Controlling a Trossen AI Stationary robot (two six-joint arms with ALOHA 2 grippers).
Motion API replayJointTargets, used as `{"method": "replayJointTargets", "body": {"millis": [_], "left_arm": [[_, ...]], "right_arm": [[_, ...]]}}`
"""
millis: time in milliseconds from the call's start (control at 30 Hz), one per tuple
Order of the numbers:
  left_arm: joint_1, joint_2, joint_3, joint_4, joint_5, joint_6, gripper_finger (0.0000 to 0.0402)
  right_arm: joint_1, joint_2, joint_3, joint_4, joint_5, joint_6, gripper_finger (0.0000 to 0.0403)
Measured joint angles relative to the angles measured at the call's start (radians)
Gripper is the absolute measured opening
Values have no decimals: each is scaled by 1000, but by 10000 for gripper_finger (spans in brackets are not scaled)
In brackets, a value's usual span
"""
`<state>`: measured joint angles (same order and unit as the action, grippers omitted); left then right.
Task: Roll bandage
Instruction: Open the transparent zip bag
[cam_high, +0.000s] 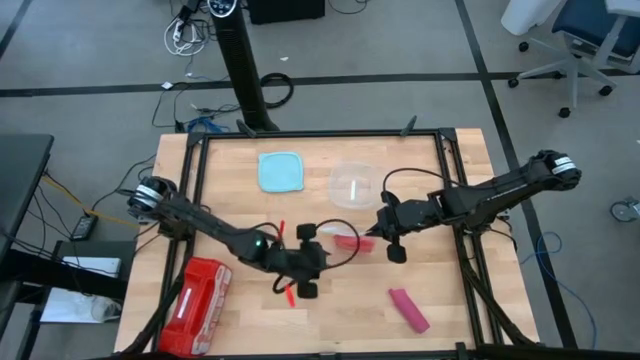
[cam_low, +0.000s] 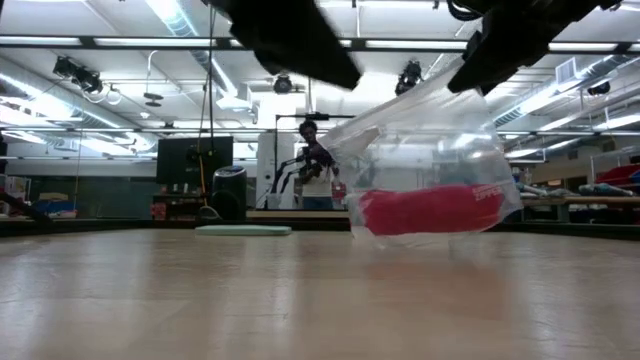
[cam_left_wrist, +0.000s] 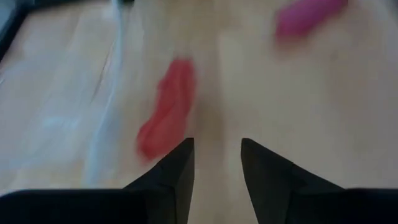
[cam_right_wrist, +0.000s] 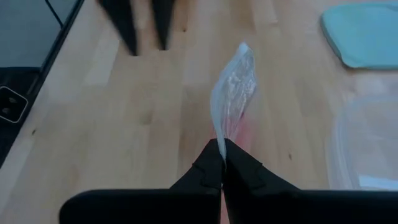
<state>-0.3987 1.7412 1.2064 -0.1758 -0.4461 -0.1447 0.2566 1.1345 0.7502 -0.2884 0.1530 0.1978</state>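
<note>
The bandage (cam_high: 408, 308) lies as a small dusky pink roll on its side near the table's front right, also seen in the left wrist view (cam_left_wrist: 308, 15); no gripper touches it. My right gripper (cam_high: 370, 238) is shut on a clear plastic bag (cam_low: 430, 170) with a red thing (cam_low: 430, 208) in its bottom. My left gripper (cam_high: 322, 258) hovers open just left of the bag. Its fingers (cam_left_wrist: 180, 171) have only bare wood between them. My right gripper pinches the bag's upper edge (cam_right_wrist: 225, 134) between its two shut fingers, coming slanting down from the table's right. The bag hangs below the fingers, the red thing weighing down its bottom. Whether the bag's bottom rests on the table I cannot tell.
A glossy red plastic case (cam_high: 195, 305) lies at the front left. A teal lid (cam_high: 281, 170) and a clear container (cam_high: 355, 185) sit toward the far side. Small red bits (cam_high: 290, 295) stick out on both sides of my left arm. Bare wood shows around the bandage.
</note>
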Motion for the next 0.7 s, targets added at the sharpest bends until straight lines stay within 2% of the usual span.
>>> {"method": "replayJointTargets", "body": {"millis": [100, 233, 467, 533, 700], "left_arm": [[-17, 0, -96, 260, -2, -9, 135], [-30, -5, -207, 470, -53, -48, 135], [-32, -146, -359, 517, -261, -148, 135], [-24, -189, -381, 501, -263, -155, 135], [-13, -197, -379, 493, -213, -155, 135]], "right_arm": [[18, -11, 0, -19, 19, 27, 0], [48, -9, 0, -18, 23, 40, 0], [104, -8, 0, -8, 60, 47, 0], [110, -8, 0, 8, 61, 45, 0], [112, -8, 0, 73, 61, 4, 0]]}}
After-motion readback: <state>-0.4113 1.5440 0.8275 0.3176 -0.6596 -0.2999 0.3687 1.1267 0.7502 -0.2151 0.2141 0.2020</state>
